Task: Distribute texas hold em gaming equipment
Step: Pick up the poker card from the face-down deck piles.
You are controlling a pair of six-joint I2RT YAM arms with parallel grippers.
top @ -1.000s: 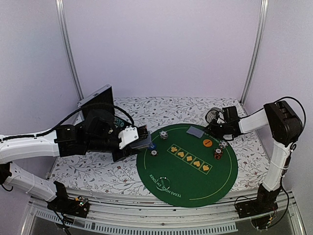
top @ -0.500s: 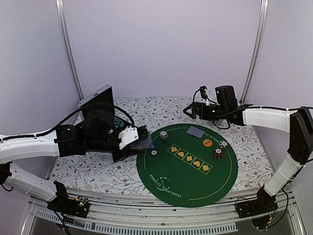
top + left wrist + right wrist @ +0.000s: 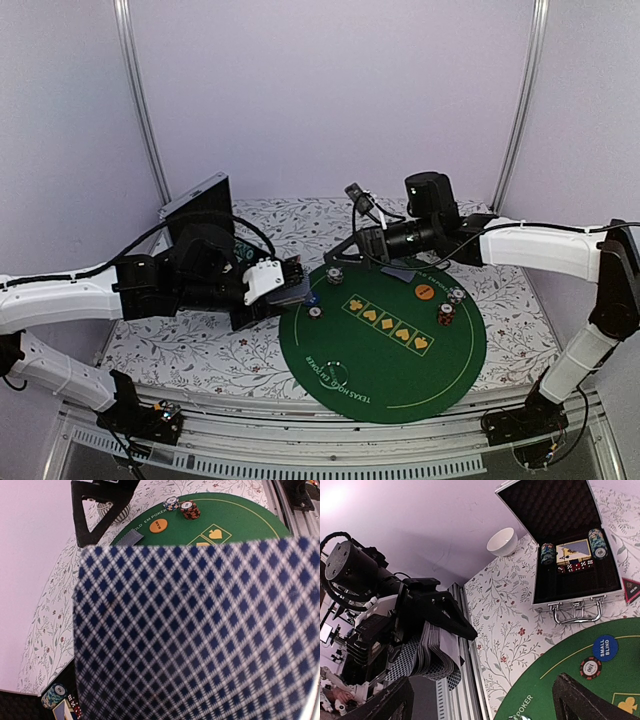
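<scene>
L gripper (image 3: 288, 284) clenched on card deck (image 3: 200, 630) beside green mat (image 3: 400, 375); R gripper (image 3: 350, 222) jaws spread wide, empty, over mat's far rim.

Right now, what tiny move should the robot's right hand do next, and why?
Probably glide a little closer to the deck of cards and pinch the top one. The right hand is open and empty, hovering by the green mat and pointing toward the left hand, which grips the deck near the mat's edge.
</scene>
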